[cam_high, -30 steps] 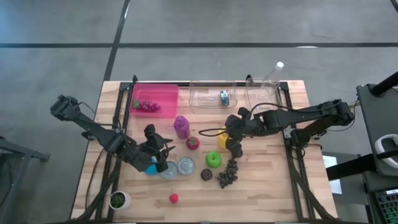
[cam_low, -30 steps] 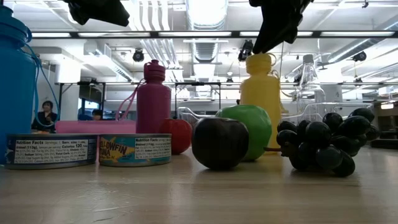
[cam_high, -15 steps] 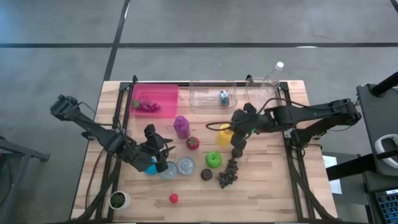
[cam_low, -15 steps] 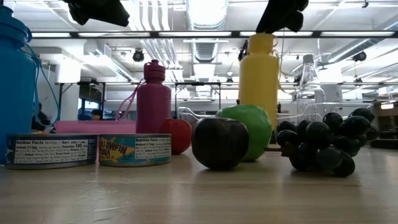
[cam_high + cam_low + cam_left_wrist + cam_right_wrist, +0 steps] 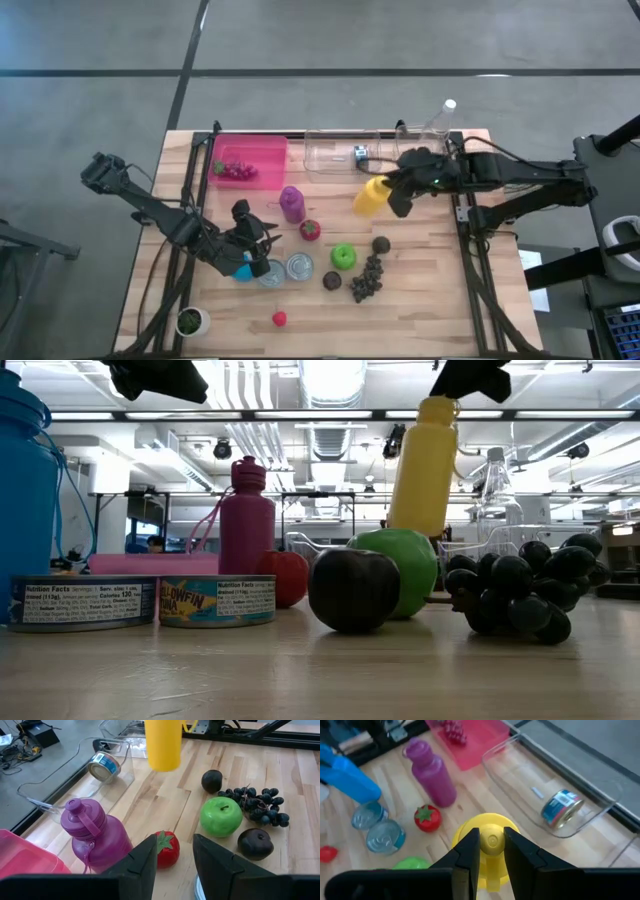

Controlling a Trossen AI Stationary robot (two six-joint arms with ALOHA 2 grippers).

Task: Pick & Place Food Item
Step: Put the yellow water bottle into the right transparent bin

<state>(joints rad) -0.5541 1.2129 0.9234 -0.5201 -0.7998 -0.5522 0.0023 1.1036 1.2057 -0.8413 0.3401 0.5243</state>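
the yellow bottle (image 5: 371, 195), a smooth plastic cylinder with a domed cap, hung tilted at frame centre-right, its cap gripped by the right end effector (image 5: 398, 186) above the wooden counter (image 5: 440, 290).

- We see a yellow bottle (image 5: 371, 195) and a purple bottle (image 5: 292, 203).
- We see a green apple (image 5: 343, 256), a red tomato (image 5: 310, 230), dark grapes (image 5: 367, 279).
- We see a pink bin (image 5: 248, 160) and a blue bottle (image 5: 25, 510).
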